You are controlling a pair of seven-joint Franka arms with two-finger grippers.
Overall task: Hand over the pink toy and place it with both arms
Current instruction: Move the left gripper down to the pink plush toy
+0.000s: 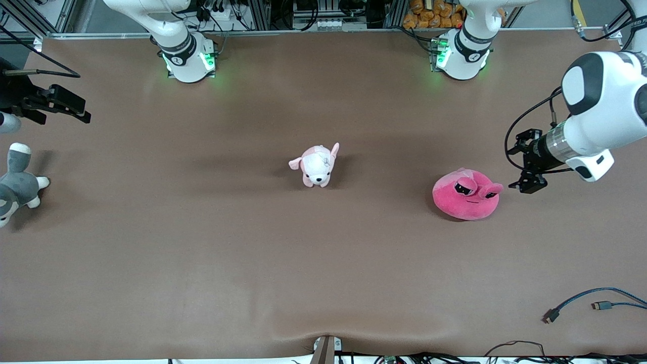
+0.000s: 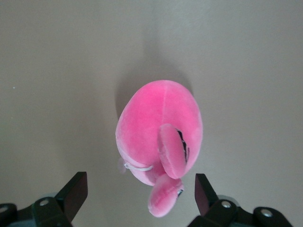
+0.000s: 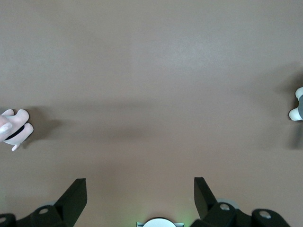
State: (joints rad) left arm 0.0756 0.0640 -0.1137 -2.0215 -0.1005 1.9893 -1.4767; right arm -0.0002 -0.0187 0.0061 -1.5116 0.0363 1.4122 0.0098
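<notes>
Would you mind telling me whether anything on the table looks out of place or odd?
Only the loose blue cable lying on the table at the left arm's end stands out. The pink toy sits upright under the open left hand, and the open right hand waits.

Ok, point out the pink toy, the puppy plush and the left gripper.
pink toy (image 1: 465, 199): front view, on its round body below the eyes.
puppy plush (image 1: 317, 164): front view, on its back above the head.
left gripper (image 1: 525, 186): front view, at its open fingertips beside the pink toy.
</notes>
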